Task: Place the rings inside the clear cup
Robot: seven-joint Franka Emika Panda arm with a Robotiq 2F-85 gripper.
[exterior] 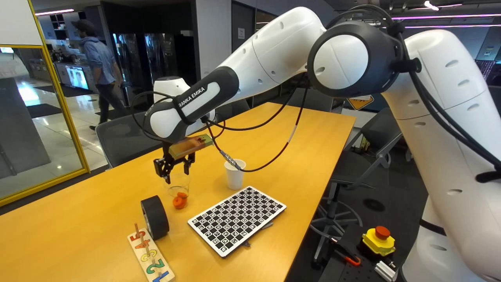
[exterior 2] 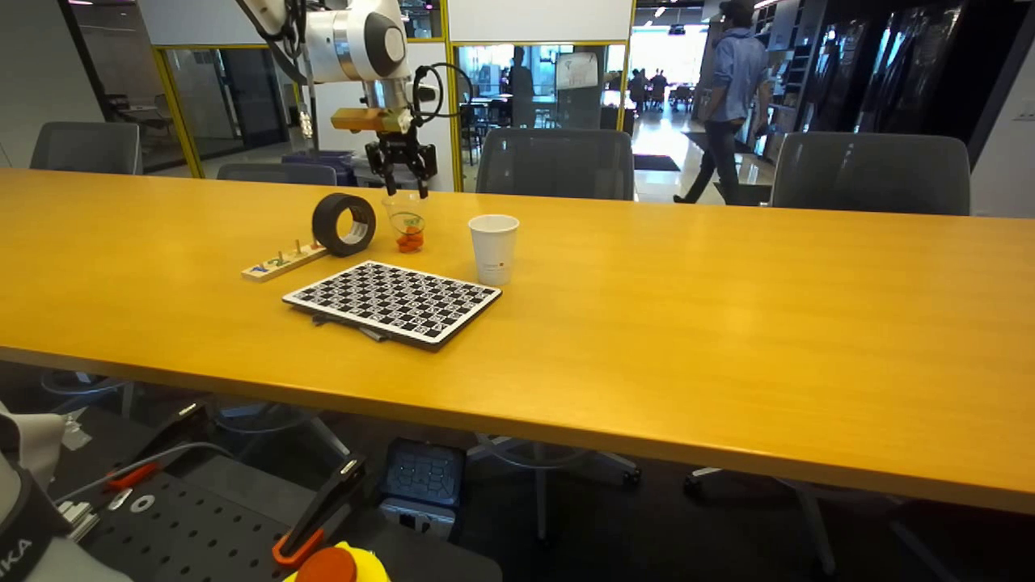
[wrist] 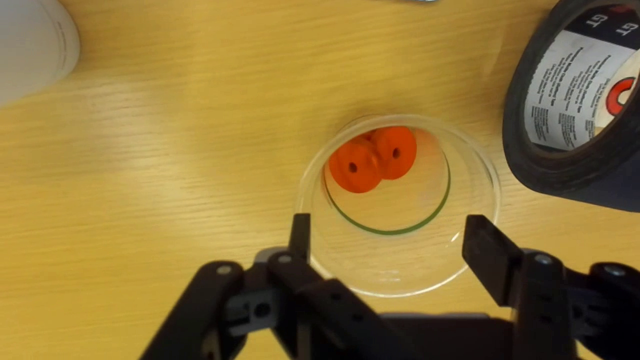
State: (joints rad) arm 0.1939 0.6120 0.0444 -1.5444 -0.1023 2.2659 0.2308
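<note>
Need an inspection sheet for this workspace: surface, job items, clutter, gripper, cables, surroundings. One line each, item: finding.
Surface: wood-grain table; spills: nothing seen.
Job's things: at least two orange-red rings inside the upright clear cup; exact count unclear.
Rings outside the clear cup: nothing seen.
Clutter: black tape roll on edge beside the clear cup; white cup upright; checkered board face up; numbered peg strip.
Gripper: open, near the clear cup's rim; contact with it cannot be told.
Cables: black cable hangs in a loop from the arm, crossing in front of the white cup in an exterior view.
Surroundings: a person in the background; gray chairs around the table.
</note>
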